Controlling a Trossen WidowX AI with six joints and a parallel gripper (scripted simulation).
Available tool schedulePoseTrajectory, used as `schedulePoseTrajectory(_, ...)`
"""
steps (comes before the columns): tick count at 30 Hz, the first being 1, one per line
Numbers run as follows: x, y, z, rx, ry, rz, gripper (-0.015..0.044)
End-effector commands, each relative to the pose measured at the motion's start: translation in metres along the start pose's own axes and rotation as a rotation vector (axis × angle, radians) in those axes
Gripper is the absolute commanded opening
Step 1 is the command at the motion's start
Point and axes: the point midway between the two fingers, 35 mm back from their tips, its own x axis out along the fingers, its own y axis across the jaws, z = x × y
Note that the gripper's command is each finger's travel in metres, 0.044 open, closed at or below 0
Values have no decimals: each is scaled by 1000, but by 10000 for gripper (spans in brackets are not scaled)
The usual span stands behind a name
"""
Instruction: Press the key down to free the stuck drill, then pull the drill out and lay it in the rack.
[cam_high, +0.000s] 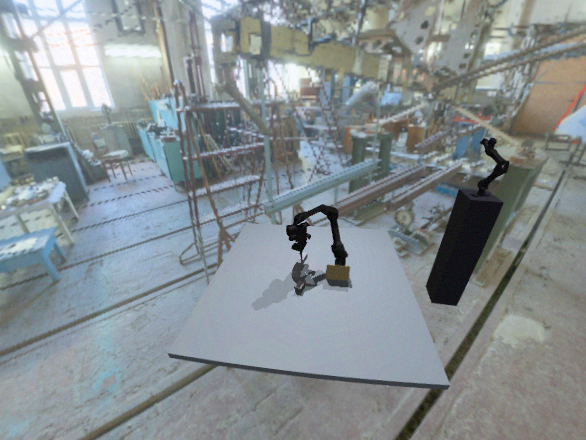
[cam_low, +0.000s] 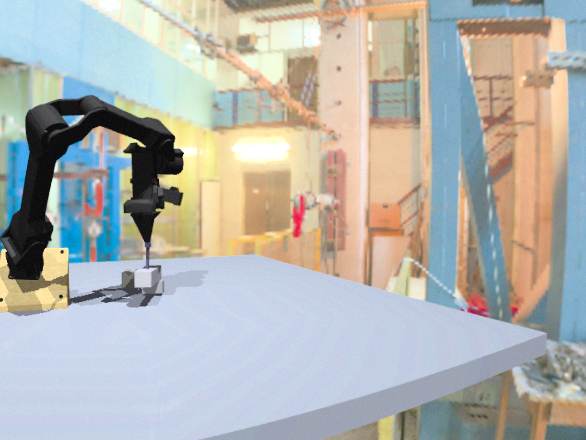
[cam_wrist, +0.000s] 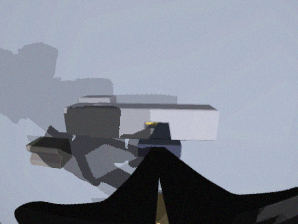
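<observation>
My gripper (cam_high: 302, 252) (cam_low: 148, 242) (cam_wrist: 157, 152) points straight down and is shut on a thin dark blue drill (cam_low: 148, 256) (cam_wrist: 171, 148). The drill hangs upright below the fingertips. In the exterior view its lower end meets the outline of a white block (cam_low: 145, 277) (cam_wrist: 187, 123); I cannot tell whether they touch. The long block lies across the wrist view just beyond the fingertips, partly in the arm's shadow. A small brownish block (cam_wrist: 49, 152) stands left of the fingertips in the wrist view. Which block is the holder or the rack, and the key, I cannot tell.
The arm stands on a yellow wooden base (cam_high: 338, 272) (cam_low: 47, 292) near the middle of the grey table (cam_high: 300, 340) (cam_low: 320, 360). A black pedestal (cam_high: 462, 250) with a second small arm (cam_high: 496, 165) stands beyond the table's right edge in the top view.
</observation>
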Motion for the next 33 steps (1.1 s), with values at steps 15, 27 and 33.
schedulePoseTrajectory(15, 18, -4, -9, -7, 31, -22, 0)
schedulePoseTrajectory(27, 25, -5, -9, -7, 30, -23, 0)
schedulePoseTrajectory(33, 8, -3, -5, -24, 20, -14, 105)
